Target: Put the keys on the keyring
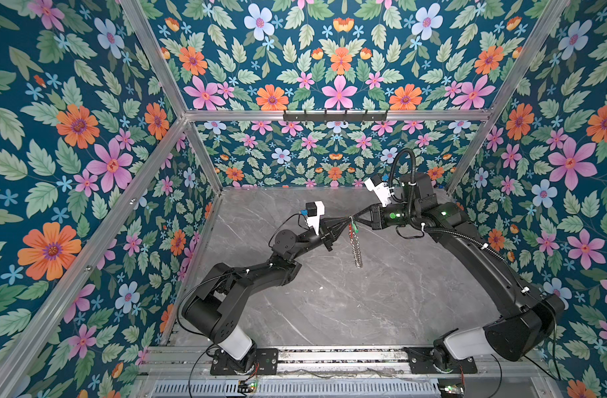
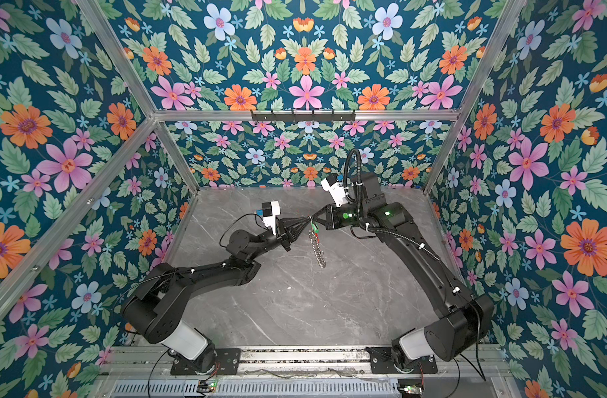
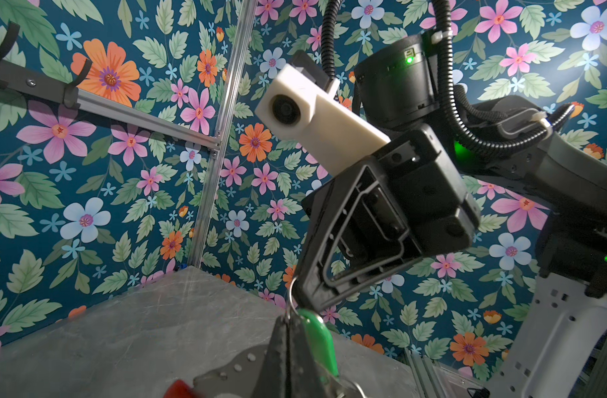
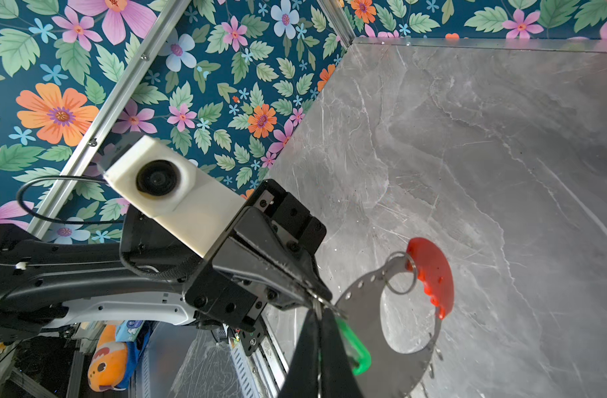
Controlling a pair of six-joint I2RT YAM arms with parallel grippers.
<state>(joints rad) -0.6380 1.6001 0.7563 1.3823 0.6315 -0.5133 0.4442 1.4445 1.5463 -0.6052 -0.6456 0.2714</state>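
My two grippers meet tip to tip in mid-air over the grey table (image 1: 329,303). The left gripper (image 3: 286,317) is shut on a small silver loop (image 3: 290,293) of the keyring. The keyring (image 4: 364,299), a grey hoop with a red segment (image 4: 433,272), hangs below the tips and shows edge-on in both top views (image 1: 356,249) (image 2: 318,249). The right gripper (image 4: 318,312) is shut at the top end of the key. The key's green head (image 4: 355,349) (image 3: 321,339) dangles beside the fingers, and its blade is hidden between them.
A black hook rail (image 1: 335,116) runs along the back wall. Aluminium frame posts (image 1: 157,65) stand at the corners of the floral walls. The arm bases sit on a metal rail (image 1: 340,358) at the table's front edge.
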